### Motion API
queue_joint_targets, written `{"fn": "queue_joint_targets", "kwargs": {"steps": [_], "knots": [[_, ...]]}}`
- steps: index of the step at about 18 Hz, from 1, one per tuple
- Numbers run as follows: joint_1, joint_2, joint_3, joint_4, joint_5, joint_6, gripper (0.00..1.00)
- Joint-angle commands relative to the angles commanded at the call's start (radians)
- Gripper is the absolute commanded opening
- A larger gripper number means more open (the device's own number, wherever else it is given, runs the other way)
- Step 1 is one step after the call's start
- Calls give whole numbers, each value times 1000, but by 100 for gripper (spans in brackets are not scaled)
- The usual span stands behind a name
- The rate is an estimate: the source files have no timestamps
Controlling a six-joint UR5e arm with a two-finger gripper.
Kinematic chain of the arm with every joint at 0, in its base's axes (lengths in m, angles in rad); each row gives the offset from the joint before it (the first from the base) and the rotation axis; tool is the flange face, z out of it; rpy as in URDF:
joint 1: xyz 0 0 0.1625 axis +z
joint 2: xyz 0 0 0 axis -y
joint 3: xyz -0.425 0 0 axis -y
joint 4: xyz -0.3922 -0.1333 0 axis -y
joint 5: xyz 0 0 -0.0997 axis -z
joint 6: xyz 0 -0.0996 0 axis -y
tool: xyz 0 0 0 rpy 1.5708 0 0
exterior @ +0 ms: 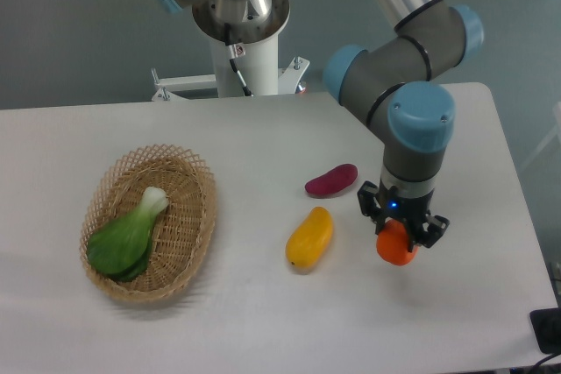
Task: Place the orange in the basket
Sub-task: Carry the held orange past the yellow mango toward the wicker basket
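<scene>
The orange (397,248) is small, round and bright, held between the fingers of my gripper (397,236), which is shut on it on the right side of the table. Its top is hidden by the gripper body. It hangs well above the table surface, to the right of the yellow fruit. The oval wicker basket (197,216) sits far to the left with a green leafy vegetable (127,236) lying inside it.
A yellow mango-like fruit (309,238) lies between gripper and basket, and a purple sweet potato (331,179) lies just above it. The arm's white base (241,32) stands at the table's back edge. The table's right edge is close to the gripper.
</scene>
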Motion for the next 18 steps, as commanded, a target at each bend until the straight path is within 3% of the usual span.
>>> {"fn": "queue_joint_targets", "kwargs": {"steps": [10,15,18], "knots": [[-136,2,-26,11,5,-112,56],[-224,28,-116,103,9,-143,56],[-267,38,-124,112,9,-169,56]]}}
